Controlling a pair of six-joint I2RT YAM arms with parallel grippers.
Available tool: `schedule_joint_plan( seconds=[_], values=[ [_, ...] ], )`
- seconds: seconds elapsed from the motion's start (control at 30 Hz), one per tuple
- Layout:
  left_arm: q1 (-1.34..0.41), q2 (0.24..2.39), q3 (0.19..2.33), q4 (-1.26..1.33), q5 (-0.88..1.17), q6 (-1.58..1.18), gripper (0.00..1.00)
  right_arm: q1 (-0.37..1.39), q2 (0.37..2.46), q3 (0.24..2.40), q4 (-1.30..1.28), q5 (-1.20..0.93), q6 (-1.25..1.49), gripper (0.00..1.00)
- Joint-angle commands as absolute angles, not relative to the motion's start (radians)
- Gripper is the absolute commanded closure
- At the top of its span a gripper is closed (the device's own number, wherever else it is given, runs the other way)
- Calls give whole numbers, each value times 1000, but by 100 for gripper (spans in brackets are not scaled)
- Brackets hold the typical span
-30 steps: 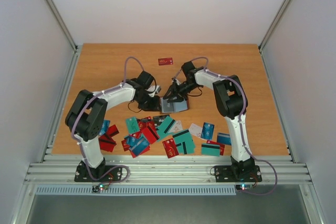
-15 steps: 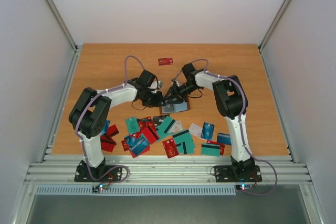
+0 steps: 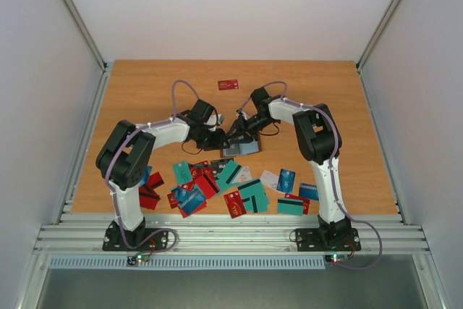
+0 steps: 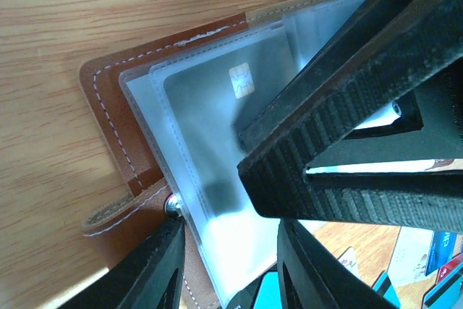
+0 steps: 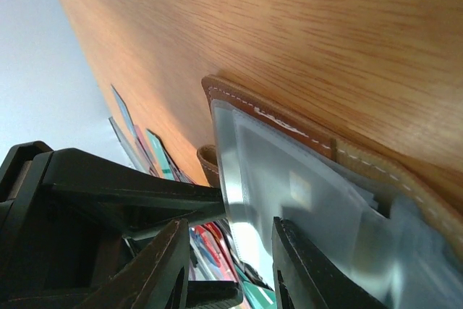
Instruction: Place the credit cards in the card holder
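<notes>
The card holder (image 3: 248, 148) lies open mid-table, brown leather (image 4: 108, 106) with clear plastic sleeves (image 4: 210, 208). A grey card with a gold chip (image 4: 217, 106) sits inside a sleeve. My left gripper (image 3: 218, 139) hangs over the holder's left side, open (image 4: 230, 269), its fingers either side of the sleeve's lower edge. My right gripper (image 3: 234, 134) comes in from the right, also open (image 5: 228, 273). One of its fingers (image 4: 347, 106) lies on the sleeve (image 5: 289, 200). Several loose credit cards (image 3: 217, 182) in teal, red and blue lie nearer the arm bases.
A single red card (image 3: 228, 85) lies alone at the far side of the wooden table (image 3: 145, 99). More cards (image 3: 293, 197) are spread at the near right. White walls and metal rails close in the table on three sides.
My left gripper has moved right, up to the card holder, and its jaws have opened wider. The right gripper has barely moved.
</notes>
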State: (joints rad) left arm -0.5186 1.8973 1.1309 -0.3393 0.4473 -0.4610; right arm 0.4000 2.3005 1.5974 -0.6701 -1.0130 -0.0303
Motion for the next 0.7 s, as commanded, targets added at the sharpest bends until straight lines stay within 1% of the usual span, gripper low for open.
schedule_joint_plan(
  seconds=[0.0, 0.13, 0.33, 0.67],
  values=[
    [-531, 1921, 1098, -263, 441, -449, 61, 399, 2311, 1571, -738, -937, -74, 66],
    [-538, 1915, 1083, -237, 455, -447, 59, 397, 2307, 1566, -745, -922, -80, 66],
    [-547, 1921, 1082, -253, 405, -442, 59, 397, 2308, 1574, -755, -911, -80, 66],
    [-548, 1908, 1122, -298, 77, -444, 58, 397, 2324, 1570, -761, -911, -85, 66]
  ],
)
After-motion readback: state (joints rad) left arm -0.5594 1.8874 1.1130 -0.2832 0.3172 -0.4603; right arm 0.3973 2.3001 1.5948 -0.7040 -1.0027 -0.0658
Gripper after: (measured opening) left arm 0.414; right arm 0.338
